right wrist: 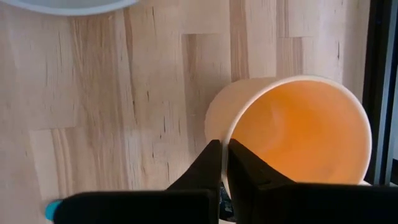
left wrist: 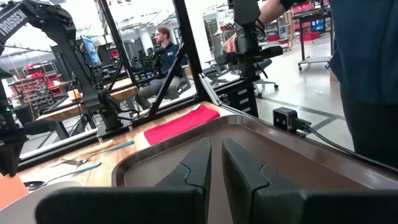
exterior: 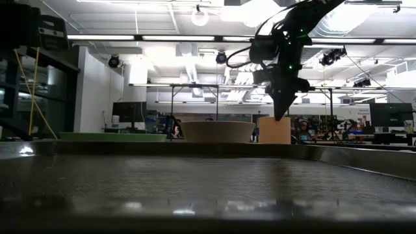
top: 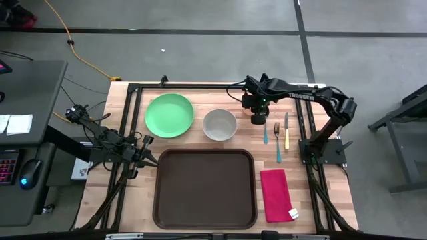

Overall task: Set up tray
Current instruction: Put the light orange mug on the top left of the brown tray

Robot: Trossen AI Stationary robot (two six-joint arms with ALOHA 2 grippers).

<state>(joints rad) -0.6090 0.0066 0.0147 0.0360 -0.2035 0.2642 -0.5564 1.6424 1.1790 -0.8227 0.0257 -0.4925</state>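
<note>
The dark brown tray lies flat at the table's near middle. Behind it sit a green plate and a grey bowl. An orange cup stands upright on the wood just right of the bowl, and it also shows in the low view as a tan cup. My right gripper points straight down at the cup's rim, shut on it. My left gripper waits part open by the tray's left rim, touching nothing. My right gripper comes from above, pointing down, onto the orange cup's rim on its bowl-facing side. One finger is inside the cup and the other outside, with the thin wall between them. The cup stands upright with its base on the table.
A teal-handled spoon, a fork and a knife lie right of the cup. A red napkin lies right of the tray. People are in the room beyond the table's near right side.
</note>
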